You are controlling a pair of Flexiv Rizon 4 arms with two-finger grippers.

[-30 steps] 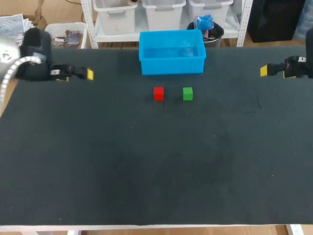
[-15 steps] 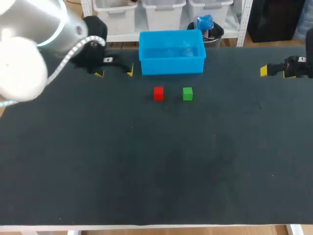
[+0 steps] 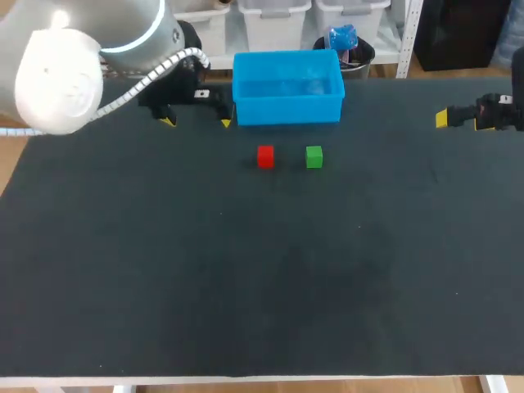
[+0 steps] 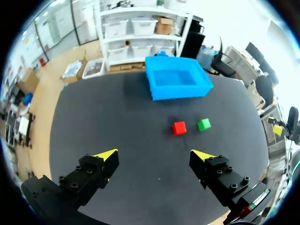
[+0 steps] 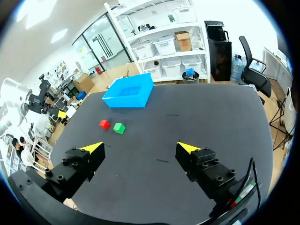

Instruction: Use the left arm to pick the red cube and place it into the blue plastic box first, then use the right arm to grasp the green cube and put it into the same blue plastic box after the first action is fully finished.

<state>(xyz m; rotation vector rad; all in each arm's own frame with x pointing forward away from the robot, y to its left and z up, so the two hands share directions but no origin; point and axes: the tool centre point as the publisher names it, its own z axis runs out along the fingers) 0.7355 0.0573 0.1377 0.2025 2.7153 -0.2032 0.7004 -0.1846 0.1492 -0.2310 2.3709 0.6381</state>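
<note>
Since a second ago the left arm has swung in from the left edge of the dark tabletop (image 3: 246, 286) along its far edge. The left gripper (image 3: 197, 122) has turned from a side-on pose to one with both yellow tips showing apart. Half a second ago it was a little further left. The right arm, both cubes and the box have not moved.

The left arm's large white joint now hangs over the tabletop's far left corner. Its gripper sits just beside the left wall of the open blue plastic box (image 3: 286, 110), above the surface. In the left wrist view the left gripper (image 4: 154, 155) is spread wide with nothing between the fingers, and looks out over the small red cube (image 4: 178, 127) and the box beyond it.

The right arm comes in at the right edge, towards the far side. The right gripper (image 3: 443, 119) points left, well apart from everything. In its own view the right gripper (image 5: 140, 149) is likewise spread and holds nothing.

There are two cubes and one box. The red cube lies on the tabletop just in front of the box. The small green cube (image 3: 314, 156) lies just beside it on its right, apart from it.
</note>
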